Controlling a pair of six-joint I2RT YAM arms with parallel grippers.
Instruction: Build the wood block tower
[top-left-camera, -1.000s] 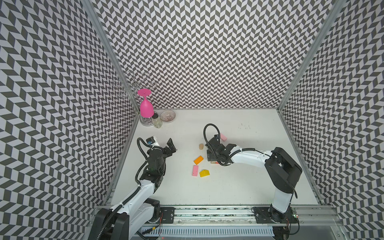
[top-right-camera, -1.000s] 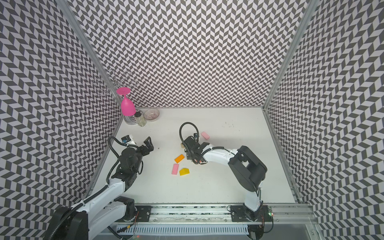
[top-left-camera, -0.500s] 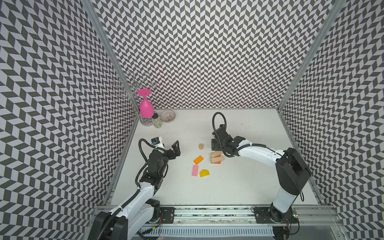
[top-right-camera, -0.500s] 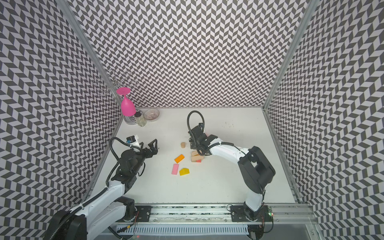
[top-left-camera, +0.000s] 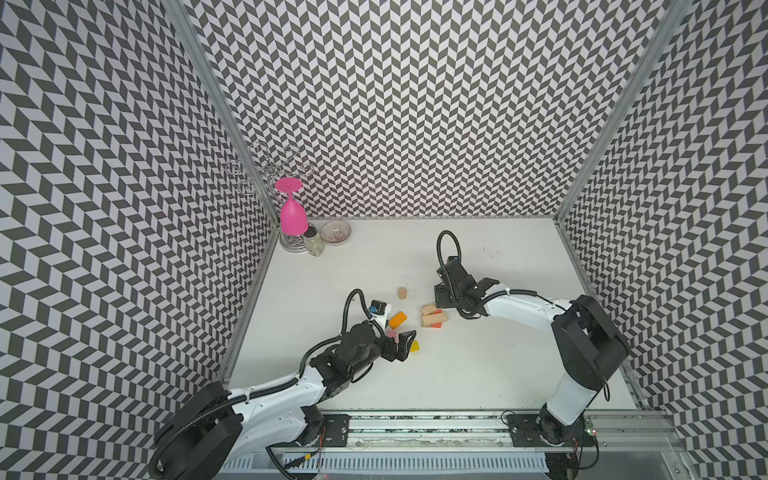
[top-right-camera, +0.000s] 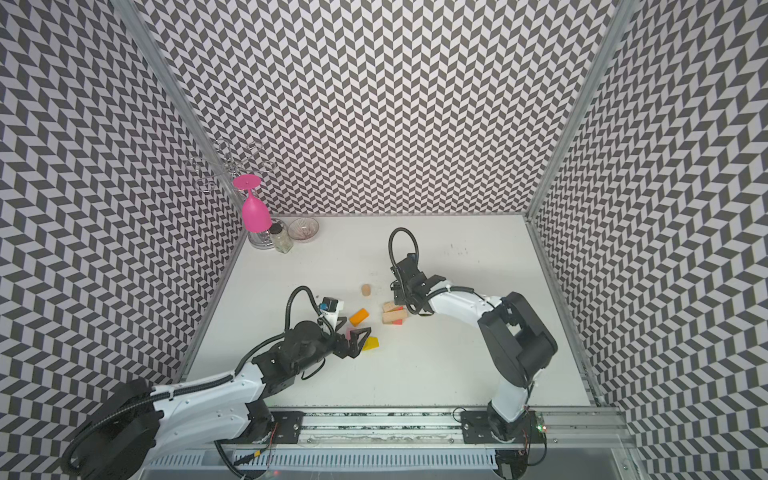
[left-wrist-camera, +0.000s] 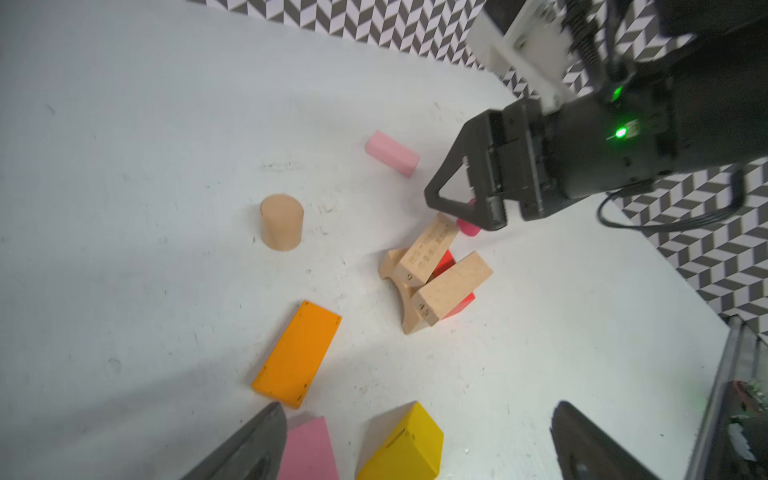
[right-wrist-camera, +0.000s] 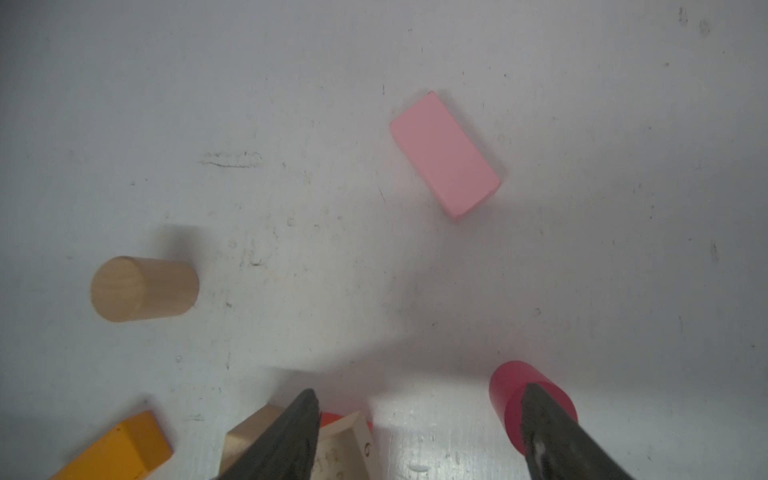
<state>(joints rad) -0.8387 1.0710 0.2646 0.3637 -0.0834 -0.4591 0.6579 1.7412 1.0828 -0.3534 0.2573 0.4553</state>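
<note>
bowl (top-left-camera: 345, 237) and small jar (top-left-camera: 314, 243) sit side by side, contents unclear; left claw (top-left-camera: 408, 345) wide, right claw (right-wrist-camera: 419, 392) parted.

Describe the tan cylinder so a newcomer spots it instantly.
On the white table, find the mid-table pile of tan and red blocks. Left of it and farther back, in a top view, stands the tan cylinder, upright, touching nothing: the only unpainted round block.

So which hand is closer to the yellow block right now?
Left. The left hand sits right beside the yellow block, open jaws facing it. The right hand is farther off, past the tan bars, by the red cylinder.
</note>
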